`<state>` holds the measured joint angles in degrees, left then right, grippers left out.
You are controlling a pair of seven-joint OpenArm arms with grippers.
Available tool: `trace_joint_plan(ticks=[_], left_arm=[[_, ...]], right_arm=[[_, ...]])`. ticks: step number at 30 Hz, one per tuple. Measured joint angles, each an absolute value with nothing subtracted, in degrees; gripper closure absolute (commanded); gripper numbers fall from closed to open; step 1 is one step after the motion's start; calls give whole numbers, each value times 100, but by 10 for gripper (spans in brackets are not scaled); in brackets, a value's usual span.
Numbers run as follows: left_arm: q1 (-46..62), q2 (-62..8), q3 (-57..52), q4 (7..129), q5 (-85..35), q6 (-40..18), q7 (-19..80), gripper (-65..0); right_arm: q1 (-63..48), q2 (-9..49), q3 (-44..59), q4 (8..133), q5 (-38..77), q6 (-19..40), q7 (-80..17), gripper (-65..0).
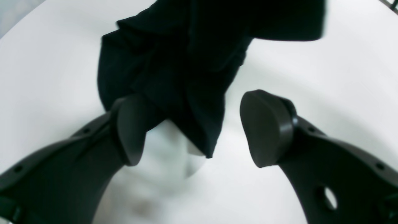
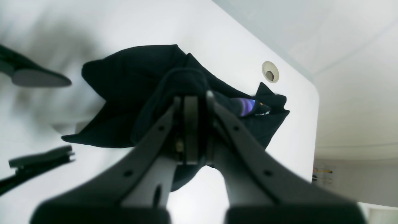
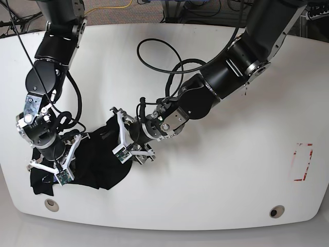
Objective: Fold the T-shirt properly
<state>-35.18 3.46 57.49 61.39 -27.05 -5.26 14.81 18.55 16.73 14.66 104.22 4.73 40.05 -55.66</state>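
Two wrist views settle the grips: left gripper point(image 1: 199, 130) spread above the shirt point(image 1: 174, 77), right gripper point(image 2: 194, 99) pinching it; base view shows both.

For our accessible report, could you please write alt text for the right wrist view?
The right gripper is shut on a bunched fold of the black T-shirt, which lies crumpled on the white table. The left gripper stands open at the frame's left edge, and a round hole sits near the table's corner.
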Motion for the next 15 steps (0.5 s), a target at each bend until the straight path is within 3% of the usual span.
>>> trace_joint_plan(ticks=[7,9,15], left_arm=[[-3511,489,5699,6029,-2773,-545,1103,-416],[-3509,517,5699,5927,-2773,-539,1090,-435],[-3020,12,5719,5924,-2779,-598,1437,-435]], right_arm=[[1791,1614,1463,10422,473,4007,-5581,-3],[1789,1603,1461,10433,473,4007,-5579,-22],[1380,1496,1466,10313,344,4010,-5795,-22]])
